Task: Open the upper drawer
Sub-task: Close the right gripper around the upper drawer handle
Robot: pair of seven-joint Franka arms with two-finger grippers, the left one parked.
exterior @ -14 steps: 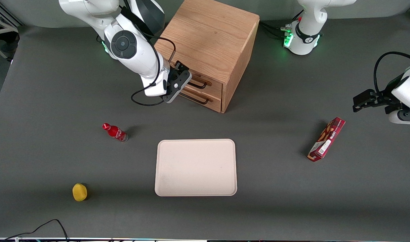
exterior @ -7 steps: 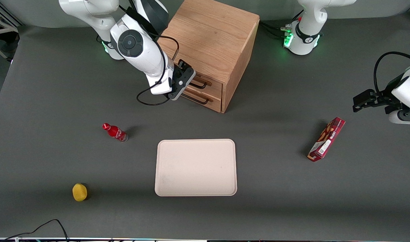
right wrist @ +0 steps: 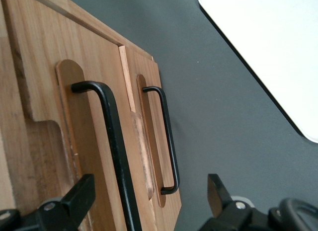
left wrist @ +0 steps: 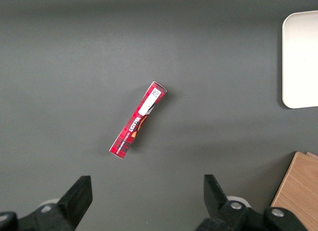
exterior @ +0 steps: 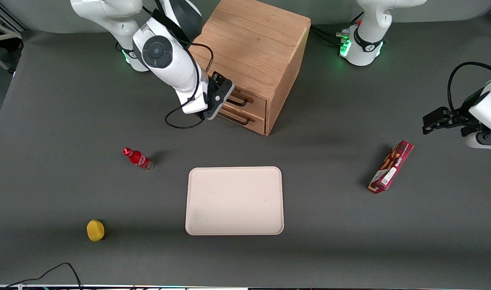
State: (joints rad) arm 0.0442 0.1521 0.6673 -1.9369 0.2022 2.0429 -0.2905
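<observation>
The oak cabinet (exterior: 249,48) stands at the table's back with its two drawers facing the working arm's end. The upper drawer (exterior: 256,104) looks shut; its long black wire handle (exterior: 239,101) lies just above the lower drawer's handle (exterior: 234,119). My right gripper (exterior: 221,96) is open and empty, right in front of the drawer fronts. In the right wrist view the upper drawer's handle (right wrist: 113,141) runs between my spread fingers (right wrist: 74,201), close to one of them, without touching. The lower drawer's handle (right wrist: 167,141) lies farther down, beyond the fingertips.
A cream tray (exterior: 234,200) lies mid-table, nearer the front camera than the cabinet; it also shows in the right wrist view (right wrist: 268,47). A red bottle (exterior: 137,158) and a yellow lump (exterior: 95,230) lie toward the working arm's end. A red box (exterior: 391,166) lies toward the parked arm's end.
My gripper has stayed at the drawer fronts, hardly moving.
</observation>
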